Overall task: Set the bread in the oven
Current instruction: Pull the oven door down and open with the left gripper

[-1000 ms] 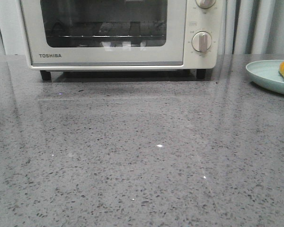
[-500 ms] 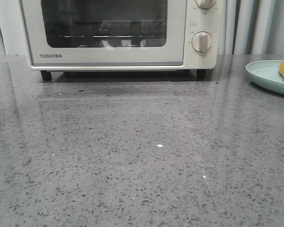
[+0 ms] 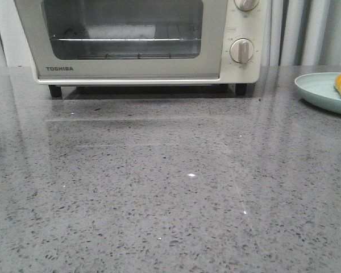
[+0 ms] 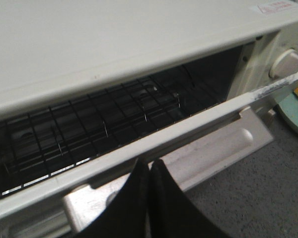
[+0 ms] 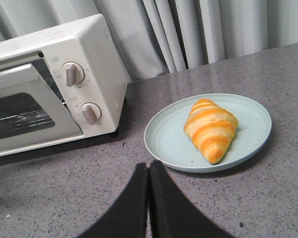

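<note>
Oven point(image 3: 142, 42) stood at the back of the grey speckled desk point(image 3: 159, 187), door point(image 4: 154, 144) tilted partway open at the top; wire rack point(image 4: 89, 119) visible through the gap and bare.

Left end effector point(image 4: 149, 171) sat just at the door's upper edge, above the handle point(image 4: 208, 148), fingers pressed together. Whether any part of the door was pinched between them, I could not tell.

Right end effector point(image 5: 148, 173) was clenched on nothing, above the desk and just short of the pale blue plate point(image 5: 164, 144).

Bread point(image 5: 211, 128) lay on that plate, to the right of the oven and well apart from it, one tapered end toward the plate's near rim.

Handling judgement: the roll looked light, with a glossy crust that may be slick. If real, it would be soft and easily crushed. Best hold is probably across the thick middle, fingers straddling the stripes, with gentle closure; the tapered ends offer little purchase. The door likely needs dropping further first.
</note>
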Controlling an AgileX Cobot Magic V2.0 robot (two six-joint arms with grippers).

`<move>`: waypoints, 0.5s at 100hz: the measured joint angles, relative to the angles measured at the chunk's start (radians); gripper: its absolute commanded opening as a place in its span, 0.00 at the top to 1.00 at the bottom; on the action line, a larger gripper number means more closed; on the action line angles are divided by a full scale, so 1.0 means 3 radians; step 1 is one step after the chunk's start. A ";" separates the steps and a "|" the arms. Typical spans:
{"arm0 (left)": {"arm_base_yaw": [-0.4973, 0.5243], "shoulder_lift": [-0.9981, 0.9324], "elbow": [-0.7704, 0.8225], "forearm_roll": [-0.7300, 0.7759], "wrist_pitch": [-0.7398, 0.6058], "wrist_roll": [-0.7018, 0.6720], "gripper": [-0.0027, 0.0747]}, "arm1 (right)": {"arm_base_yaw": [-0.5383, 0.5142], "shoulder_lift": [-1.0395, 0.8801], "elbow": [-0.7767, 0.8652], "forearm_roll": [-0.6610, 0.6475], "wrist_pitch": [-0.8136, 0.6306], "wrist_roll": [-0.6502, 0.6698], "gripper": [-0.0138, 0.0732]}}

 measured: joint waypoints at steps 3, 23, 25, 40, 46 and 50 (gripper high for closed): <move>0.0000 -0.0028 0.0051 -0.0011 0.0000 0.0000 0.99 | 0.0000 0.0000 0.0000 0.0017 -0.0017 0.0000 0.90; -0.0021 -0.0174 0.0364 -0.0097 0.0001 0.0000 0.99 | 0.0000 0.0000 0.0000 0.0038 -0.0124 0.0000 0.90; -0.0027 -0.0187 0.0390 -0.0097 0.0011 0.0000 0.99 | 0.0000 0.0000 0.0000 0.0038 -0.0130 0.0000 0.90; -0.0038 -0.0234 0.0562 -0.0164 0.0139 0.0000 0.99 | 0.0000 0.0000 0.0000 0.0038 -0.0159 -0.0006 0.90; -0.0046 -0.0234 0.0629 -0.0178 0.0334 0.0000 0.99 | 0.0000 0.0000 0.0000 0.0038 -0.0186 -0.0006 0.90; -0.0052 -0.0212 0.0698 -0.0178 0.0485 0.0000 0.99 | 0.0000 0.0000 0.0000 0.0038 -0.0209 -0.0006 0.90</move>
